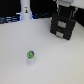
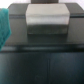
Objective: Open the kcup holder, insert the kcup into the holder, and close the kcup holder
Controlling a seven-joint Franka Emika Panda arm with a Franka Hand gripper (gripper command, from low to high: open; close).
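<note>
While the kcup holder (image 1: 64, 24) is seen at the exterior view's upper right as a black boxy unit with pale rectangular patches on its front, a tall white post (image 1: 25, 10) bearing a dark mark is found well apart from it toward the upper left, against a dark band along the back edge of the white table (image 1: 55, 60). The kcup (image 1: 30, 55), a small white pod with a green top, is set alone on the table, nearer the camera and well apart from the holder, with nothing lying between them. White arm parts are glimpsed just above the holder at the frame's edge, but the claw itself cannot be made out, so whether it is open or closed cannot be told. In the wrist view a pale patch (image 2: 47, 19) on the holder's black face (image 2: 45, 62) fills the frame closely, and a teal shape (image 2: 4, 27) is cut off at one border
</note>
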